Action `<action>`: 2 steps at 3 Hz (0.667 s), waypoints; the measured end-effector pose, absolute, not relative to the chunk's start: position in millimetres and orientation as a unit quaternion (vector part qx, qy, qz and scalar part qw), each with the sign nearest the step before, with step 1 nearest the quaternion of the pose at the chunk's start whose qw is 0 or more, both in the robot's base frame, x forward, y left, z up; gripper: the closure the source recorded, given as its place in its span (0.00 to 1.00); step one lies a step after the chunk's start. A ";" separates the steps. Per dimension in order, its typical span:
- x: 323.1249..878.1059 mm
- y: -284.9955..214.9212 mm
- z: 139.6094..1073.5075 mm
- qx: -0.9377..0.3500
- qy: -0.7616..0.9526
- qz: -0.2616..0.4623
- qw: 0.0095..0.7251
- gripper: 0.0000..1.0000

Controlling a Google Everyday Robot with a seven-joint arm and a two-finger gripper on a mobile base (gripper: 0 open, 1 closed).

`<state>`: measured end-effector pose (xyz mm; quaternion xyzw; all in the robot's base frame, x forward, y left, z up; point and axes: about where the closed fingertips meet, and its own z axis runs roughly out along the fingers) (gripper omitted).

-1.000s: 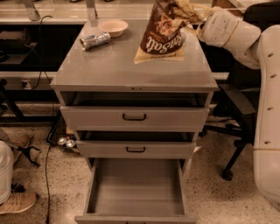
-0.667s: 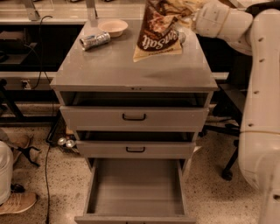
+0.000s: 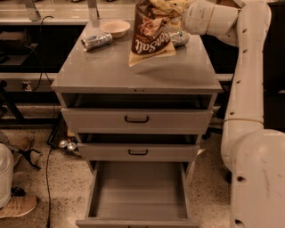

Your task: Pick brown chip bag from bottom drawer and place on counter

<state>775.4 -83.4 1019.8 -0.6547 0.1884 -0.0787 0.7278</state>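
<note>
The brown chip bag (image 3: pixel 151 35), with white "Sea Salt" lettering, hangs upright over the back right part of the counter (image 3: pixel 111 69). Its lower edge is at or just above the counter surface. My gripper (image 3: pixel 173 8) is at the top edge of the view, shut on the bag's crumpled top. The white arm (image 3: pixel 249 67) reaches in from the right. The bottom drawer (image 3: pixel 138 191) is pulled out wide and holds nothing.
A crushed silver can (image 3: pixel 97 41) and a pale bowl (image 3: pixel 115 27) sit at the counter's back left. Another can (image 3: pixel 179 38) lies behind the bag. The two upper drawers with black handles (image 3: pixel 136 119) stand slightly open. A shoe (image 3: pixel 18 205) and cables lie on the floor at the left.
The gripper has carried the bag leftward, further in over the counter.
</note>
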 end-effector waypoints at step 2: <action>790.7 -41.2 983.5 -0.701 0.197 -0.027 0.685 0.97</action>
